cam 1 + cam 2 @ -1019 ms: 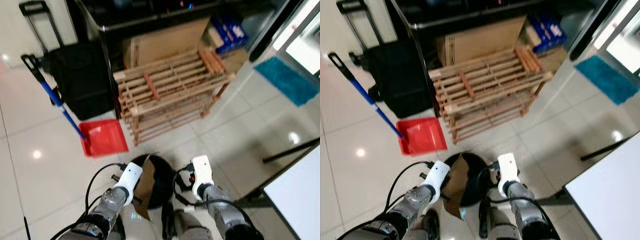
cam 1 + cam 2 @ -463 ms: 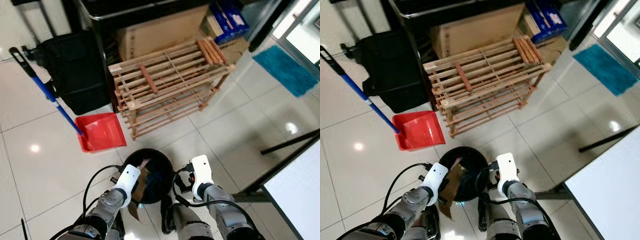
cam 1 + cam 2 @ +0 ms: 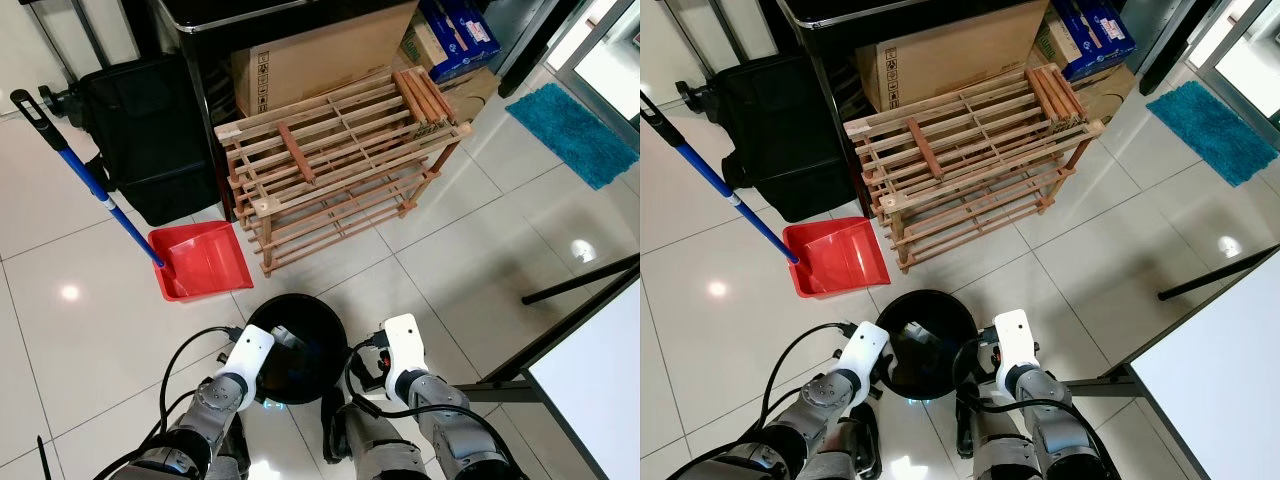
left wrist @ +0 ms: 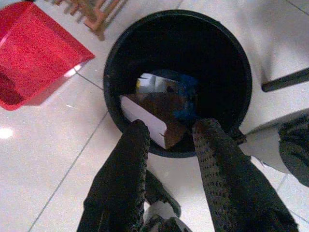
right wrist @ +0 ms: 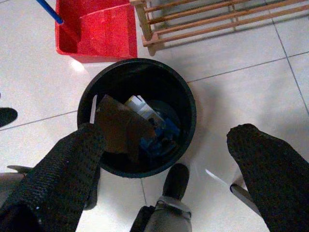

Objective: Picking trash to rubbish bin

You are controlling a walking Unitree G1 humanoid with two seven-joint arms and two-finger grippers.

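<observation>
While you look down, the red dustpan point(image 3: 203, 262) sits on your left. Your left claw point(image 4: 169, 133) is apart and holds nothing, right over the black bin point(image 5: 186, 104). The brown cardboard point(image 5: 118, 126) lies inside the bin. Your right claw point(image 5: 164, 159) is wide apart too. This drop looks done, so next find more trash.

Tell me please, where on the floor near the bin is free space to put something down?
Bare tiles lie between the wooden rack, the black bin and the table edge, and beside the red dustpan on the robot's left. Around the bin it is mostly open.
</observation>
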